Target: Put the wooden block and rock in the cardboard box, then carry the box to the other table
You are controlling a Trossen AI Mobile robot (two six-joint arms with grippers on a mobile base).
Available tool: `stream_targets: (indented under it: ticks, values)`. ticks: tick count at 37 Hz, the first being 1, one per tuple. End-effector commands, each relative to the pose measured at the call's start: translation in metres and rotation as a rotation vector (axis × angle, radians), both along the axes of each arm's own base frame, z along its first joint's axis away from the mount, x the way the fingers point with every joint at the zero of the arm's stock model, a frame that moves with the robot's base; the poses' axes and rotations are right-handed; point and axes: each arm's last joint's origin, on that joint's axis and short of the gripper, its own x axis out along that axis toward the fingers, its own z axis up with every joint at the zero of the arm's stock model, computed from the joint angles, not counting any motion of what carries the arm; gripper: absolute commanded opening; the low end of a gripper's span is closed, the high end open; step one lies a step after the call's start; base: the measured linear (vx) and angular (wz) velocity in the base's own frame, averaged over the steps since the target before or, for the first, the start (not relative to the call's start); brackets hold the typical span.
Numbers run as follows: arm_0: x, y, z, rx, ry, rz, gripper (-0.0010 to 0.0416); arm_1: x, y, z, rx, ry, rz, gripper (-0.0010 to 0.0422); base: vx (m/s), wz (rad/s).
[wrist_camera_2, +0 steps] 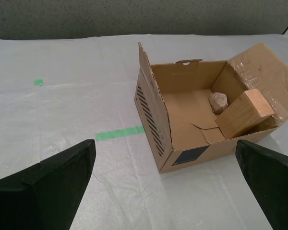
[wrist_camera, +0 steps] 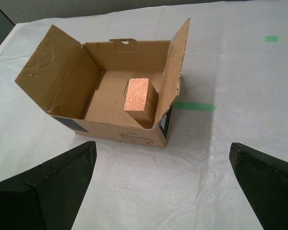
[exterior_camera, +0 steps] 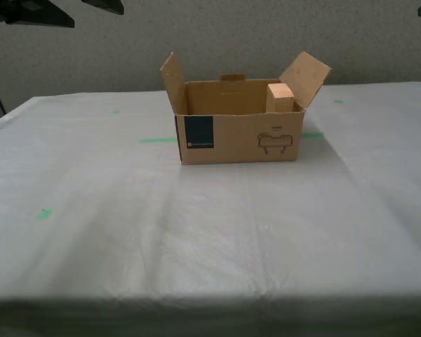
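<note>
Spread wide and holding nothing, the first gripper [wrist_camera: 163, 191] and the second gripper [wrist_camera_2: 165, 189] hang above the white-sheeted desk [exterior_camera: 196, 239], short of the cardboard box [exterior_camera: 235, 133]. Inside it the wooden block [wrist_camera_2: 244, 113] leans on a wall with the rock [wrist_camera_2: 219, 102] just beside it. Loading looks finished and the box seems delivered, so the next move is probably only drawing both arms clear.
</note>
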Motion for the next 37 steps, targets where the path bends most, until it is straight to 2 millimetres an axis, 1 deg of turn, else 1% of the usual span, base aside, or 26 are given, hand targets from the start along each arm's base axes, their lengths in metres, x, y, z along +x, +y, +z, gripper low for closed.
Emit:
stream_targets:
  ticks: [1, 37]
  values:
    - [0.0001, -0.0002, 0.0005, 0.000, -0.002, -0.005, 0.0387, 0.0001, 0.0000, 0.0003, 0.001, -0.004, 0.000, 0.0400, 0.000, 0.000]
    - [0.0001, -0.0002, 0.0005, 0.001, -0.002, -0.005, 0.0387, 0.0002, 0.0001, 0.0003, 0.001, -0.003, 0.001, 0.0400, 0.000, 0.000]
